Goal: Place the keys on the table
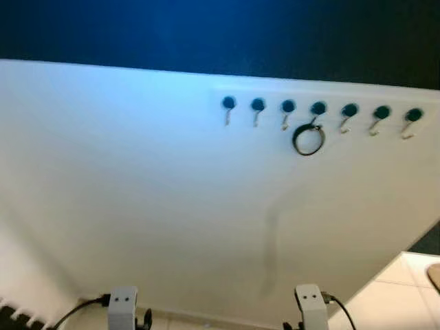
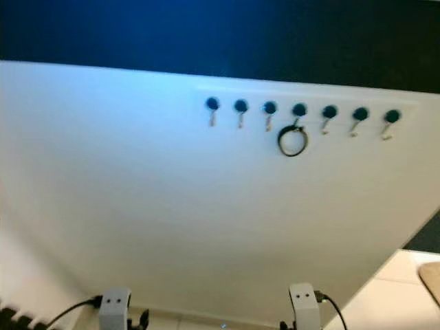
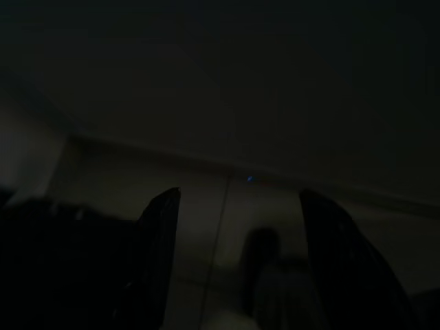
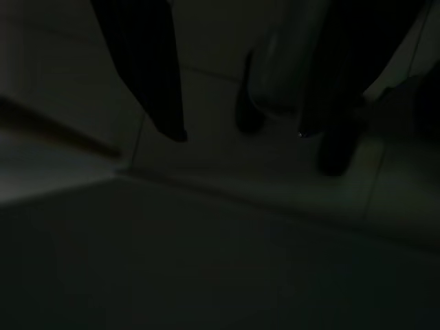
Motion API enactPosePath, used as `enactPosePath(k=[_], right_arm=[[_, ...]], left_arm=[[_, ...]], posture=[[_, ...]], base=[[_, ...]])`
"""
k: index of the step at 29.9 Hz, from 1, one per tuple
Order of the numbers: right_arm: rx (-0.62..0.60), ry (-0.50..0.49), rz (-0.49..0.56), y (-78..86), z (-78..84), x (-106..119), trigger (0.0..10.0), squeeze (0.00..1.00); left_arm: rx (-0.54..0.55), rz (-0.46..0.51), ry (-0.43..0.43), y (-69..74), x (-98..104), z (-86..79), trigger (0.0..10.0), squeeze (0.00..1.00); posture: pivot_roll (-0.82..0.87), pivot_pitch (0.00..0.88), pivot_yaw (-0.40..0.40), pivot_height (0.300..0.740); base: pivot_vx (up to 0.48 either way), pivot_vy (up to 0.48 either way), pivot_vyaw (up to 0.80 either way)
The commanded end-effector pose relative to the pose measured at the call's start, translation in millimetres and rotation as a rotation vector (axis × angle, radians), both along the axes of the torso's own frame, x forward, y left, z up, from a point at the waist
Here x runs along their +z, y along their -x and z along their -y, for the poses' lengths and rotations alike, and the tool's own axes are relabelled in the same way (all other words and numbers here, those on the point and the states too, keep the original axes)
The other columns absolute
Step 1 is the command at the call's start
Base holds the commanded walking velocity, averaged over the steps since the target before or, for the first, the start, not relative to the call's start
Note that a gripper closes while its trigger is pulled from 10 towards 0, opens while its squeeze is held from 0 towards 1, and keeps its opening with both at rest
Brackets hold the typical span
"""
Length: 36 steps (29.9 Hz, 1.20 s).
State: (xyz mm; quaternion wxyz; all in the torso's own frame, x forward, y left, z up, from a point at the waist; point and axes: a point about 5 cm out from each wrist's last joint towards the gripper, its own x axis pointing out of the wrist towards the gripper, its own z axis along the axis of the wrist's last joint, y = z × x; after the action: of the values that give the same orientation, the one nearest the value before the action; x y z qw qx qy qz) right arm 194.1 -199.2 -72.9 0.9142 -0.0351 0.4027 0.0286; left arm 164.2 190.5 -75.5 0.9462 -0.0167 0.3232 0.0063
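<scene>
Head views are soft throughout, with no crisp edge. The white wall (image 1: 137,192) is brightly lit with a cold blue cast toward the upper frame, warming to cream at the lower right. The band across the top is near black. A faint vertical shadow streak (image 1: 271,240) lies centre-low. Both wrist views are very dim, with only silhouettes discernible.
</scene>
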Motion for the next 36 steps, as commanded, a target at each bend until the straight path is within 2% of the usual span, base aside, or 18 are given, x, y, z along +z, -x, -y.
enactPosePath(k=[1,23,36], right_arm=[[-0.005,0.003,-0.016,4.8,1.5,-2.4,10.0,0.0],[-0.006,-0.006,-0.017,4.7,-1.6,-2.9,10.0,0.0],[-0.004,-0.01,-0.019,4.5,-3.4,-3.1,10.0,0.0]], left_arm=[[-0.006,0.001,0.004,-2.7,0.6,1.6,10.0,0.0],[-0.015,0.03,0.002,-5.3,4.5,-0.4,10.0,0.0],[-0.013,0.033,0.002,-6.1,5.6,-0.5,10.0,0.0]], posture=[[0.05,0.059,-0.045,0.74],[0.06,0.055,-0.038,0.74],[0.06,0.058,-0.039,0.74]], base=[[0.0,0.0,0.0],[0.0,0.0,0.0],[-0.245,0.0,0.0]])
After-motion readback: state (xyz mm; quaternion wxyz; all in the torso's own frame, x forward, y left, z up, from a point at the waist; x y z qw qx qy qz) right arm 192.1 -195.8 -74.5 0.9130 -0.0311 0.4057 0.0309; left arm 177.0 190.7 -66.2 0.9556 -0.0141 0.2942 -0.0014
